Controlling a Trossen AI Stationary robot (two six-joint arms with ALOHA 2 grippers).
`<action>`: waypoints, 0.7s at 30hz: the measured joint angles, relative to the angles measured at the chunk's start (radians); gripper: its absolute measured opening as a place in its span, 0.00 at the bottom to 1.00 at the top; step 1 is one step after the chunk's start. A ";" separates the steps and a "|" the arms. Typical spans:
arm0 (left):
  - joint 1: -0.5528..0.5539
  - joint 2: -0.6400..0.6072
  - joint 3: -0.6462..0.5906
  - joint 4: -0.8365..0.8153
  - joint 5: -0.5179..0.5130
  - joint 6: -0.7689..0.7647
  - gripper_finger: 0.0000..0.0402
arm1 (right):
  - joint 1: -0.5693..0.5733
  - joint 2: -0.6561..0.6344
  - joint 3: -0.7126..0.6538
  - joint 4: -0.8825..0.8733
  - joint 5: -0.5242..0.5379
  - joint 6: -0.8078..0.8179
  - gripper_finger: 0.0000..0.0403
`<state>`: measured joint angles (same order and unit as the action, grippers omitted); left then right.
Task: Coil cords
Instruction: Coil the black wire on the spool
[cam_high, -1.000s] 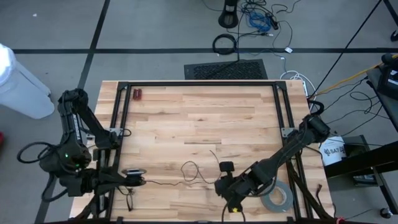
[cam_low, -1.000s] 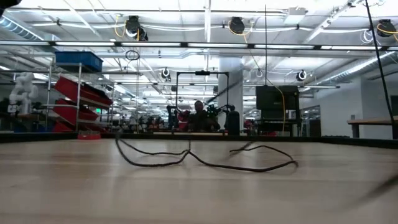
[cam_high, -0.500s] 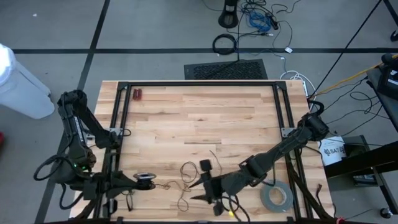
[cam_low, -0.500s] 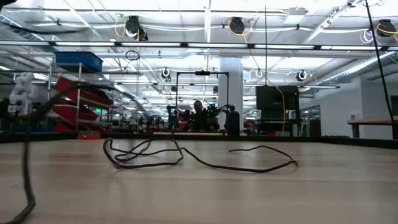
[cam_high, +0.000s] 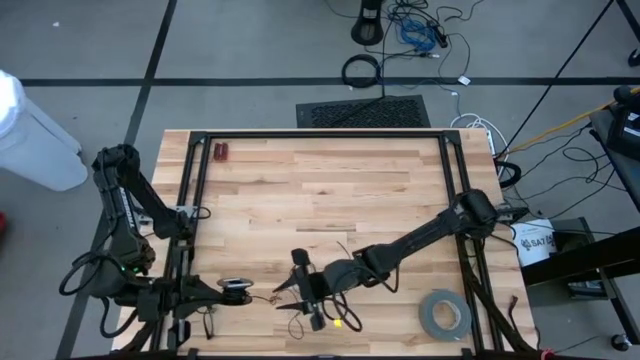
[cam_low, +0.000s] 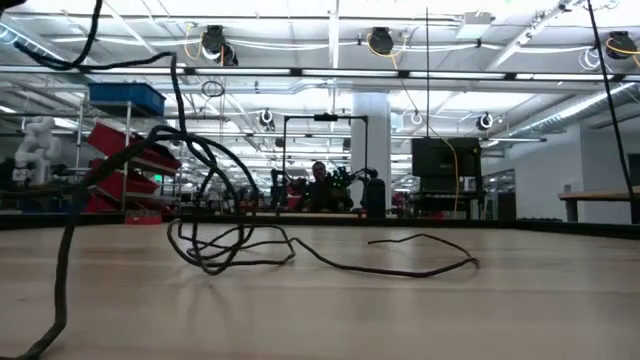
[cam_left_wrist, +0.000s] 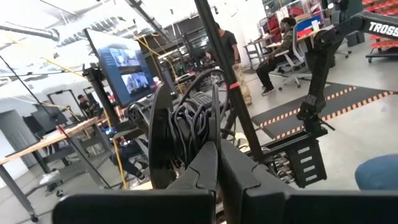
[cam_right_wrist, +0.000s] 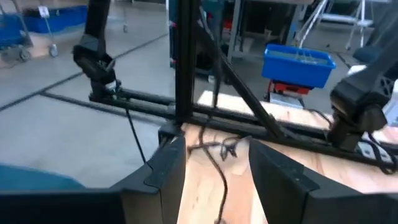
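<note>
The left gripper (cam_left_wrist: 217, 163) has its two dark fingers (cam_left_wrist: 202, 171) pressed together. Just beyond their tips a bundle of black cables (cam_left_wrist: 186, 121) rises, with a seated person (cam_left_wrist: 283, 46) well beyond.

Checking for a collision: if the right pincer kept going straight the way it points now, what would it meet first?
Probably the thin black cord, whose strands hang above the wood between the open right pincer fingers; beyond it stands the black table frame. Depth is unclear.
</note>
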<state>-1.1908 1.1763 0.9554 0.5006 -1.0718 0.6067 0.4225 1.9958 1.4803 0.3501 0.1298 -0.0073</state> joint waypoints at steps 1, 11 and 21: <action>0.000 0.000 0.000 -0.006 0.000 -0.001 0.01 | 0.000 0.006 0.000 0.019 -0.001 -0.001 0.40; 0.000 0.000 0.000 -0.042 0.000 -0.027 0.01 | 0.002 0.032 0.000 0.098 -0.003 -0.013 0.35; -0.014 0.000 0.000 -0.048 -0.001 -0.027 0.01 | 0.002 0.019 0.000 0.021 0.002 0.002 0.02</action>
<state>-1.2052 1.1763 0.9554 0.4523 -1.0725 0.5797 0.4240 2.0144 1.4803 0.3709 0.1318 -0.0049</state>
